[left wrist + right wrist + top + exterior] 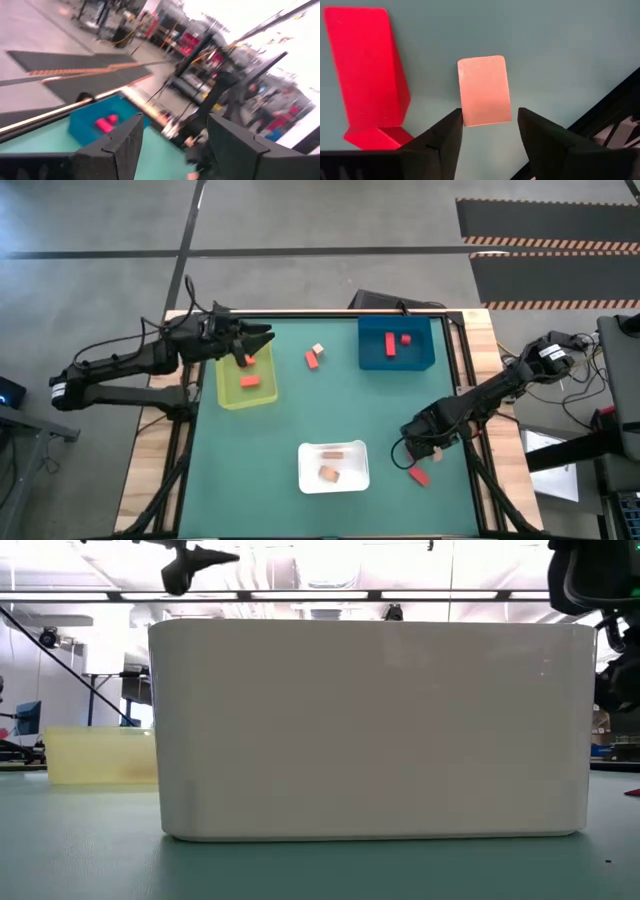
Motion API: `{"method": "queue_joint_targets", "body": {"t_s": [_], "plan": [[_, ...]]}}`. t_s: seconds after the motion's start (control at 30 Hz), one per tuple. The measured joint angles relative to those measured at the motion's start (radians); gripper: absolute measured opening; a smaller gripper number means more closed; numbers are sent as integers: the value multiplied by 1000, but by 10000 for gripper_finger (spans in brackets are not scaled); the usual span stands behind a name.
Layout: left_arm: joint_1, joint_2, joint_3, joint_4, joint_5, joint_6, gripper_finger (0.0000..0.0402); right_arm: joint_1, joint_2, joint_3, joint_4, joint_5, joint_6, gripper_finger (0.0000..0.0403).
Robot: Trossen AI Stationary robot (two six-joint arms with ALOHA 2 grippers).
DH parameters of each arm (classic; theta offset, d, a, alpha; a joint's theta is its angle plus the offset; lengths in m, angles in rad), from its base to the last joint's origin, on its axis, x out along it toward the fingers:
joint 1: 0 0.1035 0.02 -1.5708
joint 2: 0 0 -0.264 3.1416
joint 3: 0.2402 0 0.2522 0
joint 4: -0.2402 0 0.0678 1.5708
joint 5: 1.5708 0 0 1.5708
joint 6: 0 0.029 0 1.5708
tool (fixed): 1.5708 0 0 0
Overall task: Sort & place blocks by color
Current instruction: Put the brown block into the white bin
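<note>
My left gripper [262, 338] [175, 125] is open over the far end of the yellow-green tray [262, 393], with nothing between its fingers. An orange-red block [246, 360] shows just under it, and another [250, 381] lies in the tray. My right gripper [430, 446] [489, 116] is open and low at the table's right near part. Its fingers stand on either side of a tan block [484, 90] that lies flat on the table. A red block [367, 75] [418, 474] lies beside it. My right gripper comes at the tan block from above, pointing down, with its fingers at the block's near end [485, 120]. A gap shows at one finger. The other finger [452, 125] overlaps the block's corner, and I cannot tell whether it touches.
The blue tray [372, 361] at the far right holds two red blocks [390, 343]. The white tray [306, 478] [370, 730] at the near middle holds two tan blocks [332, 453]. A red block [312, 360] and a tan block [318, 349] lie loose between the yellow-green and blue trays.
</note>
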Motion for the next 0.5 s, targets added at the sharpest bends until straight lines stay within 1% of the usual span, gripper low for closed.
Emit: {"method": "queue_joint_targets", "body": {"t_s": [0.27,0.5], "plan": [[-83,38,-8,167,0,-26,203,4,0,-9,9,12,-37,121],[-152,100,-5,299,-1,-46,203,4,-1,-10,10,15,-69,122]]}}
